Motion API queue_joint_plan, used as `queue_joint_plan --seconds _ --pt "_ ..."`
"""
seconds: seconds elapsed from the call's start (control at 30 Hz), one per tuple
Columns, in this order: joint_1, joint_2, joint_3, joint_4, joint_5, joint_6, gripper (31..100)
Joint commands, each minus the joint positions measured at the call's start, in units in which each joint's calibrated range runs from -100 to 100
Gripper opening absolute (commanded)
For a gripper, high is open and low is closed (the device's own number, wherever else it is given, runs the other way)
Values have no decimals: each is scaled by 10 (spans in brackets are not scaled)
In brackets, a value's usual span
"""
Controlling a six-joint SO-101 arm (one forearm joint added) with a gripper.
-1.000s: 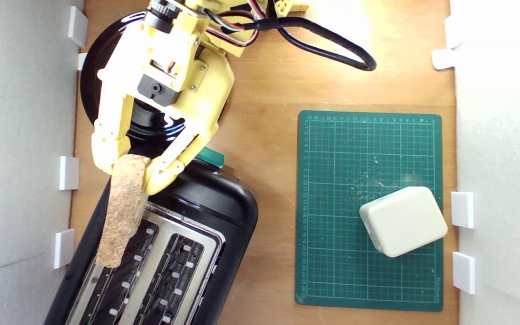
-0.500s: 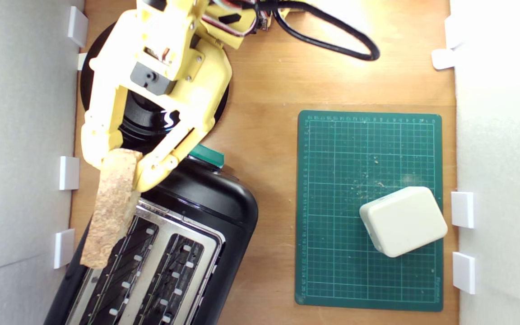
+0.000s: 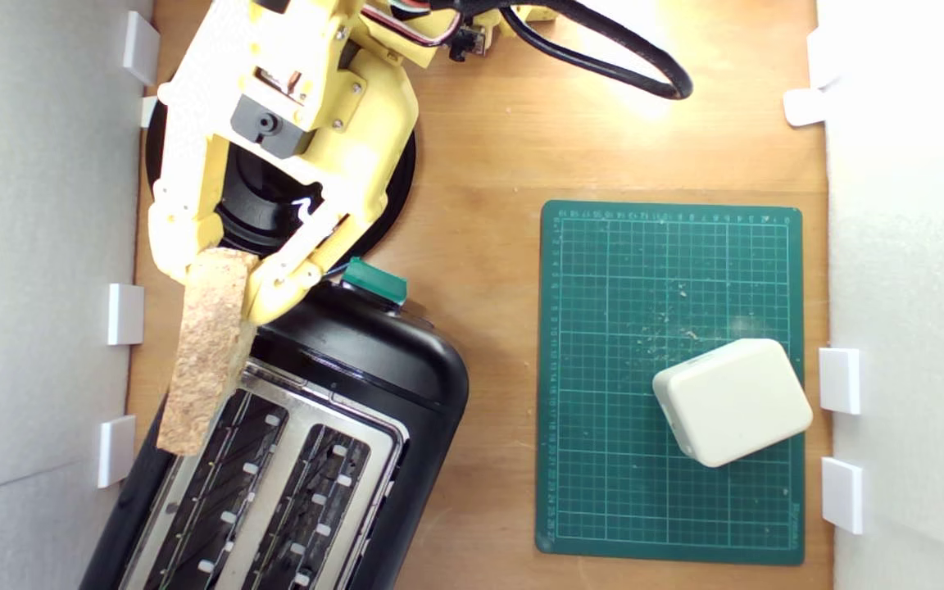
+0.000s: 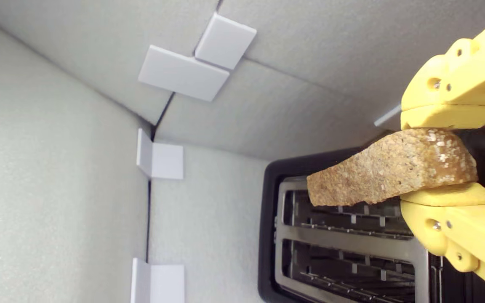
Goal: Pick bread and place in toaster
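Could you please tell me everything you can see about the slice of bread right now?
The bread is a rustic slice seen edge-on, showing tan-brown, floury, speckled crust. The yellow end effector is shut on one end of it, a finger pressing each broad face. The slice is held in the air on edge, its free end reaching out over the toaster, above the silver top near the slot at the exterior view's left. It is not in a slot, and whether it touches the toaster is unclear.
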Motion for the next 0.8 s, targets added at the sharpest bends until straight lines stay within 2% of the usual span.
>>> queue_joint_plan --seconds 0.0,0.17,0.67,0.77 --pt "-3 6 -53 -3 1 -2 603" --pt "-3 15 -53 -15 0 -2 603" --pt "-4 60 -56 -19 -2 -2 603" --pt "-14 77 -57 -18 -2 -2 603"
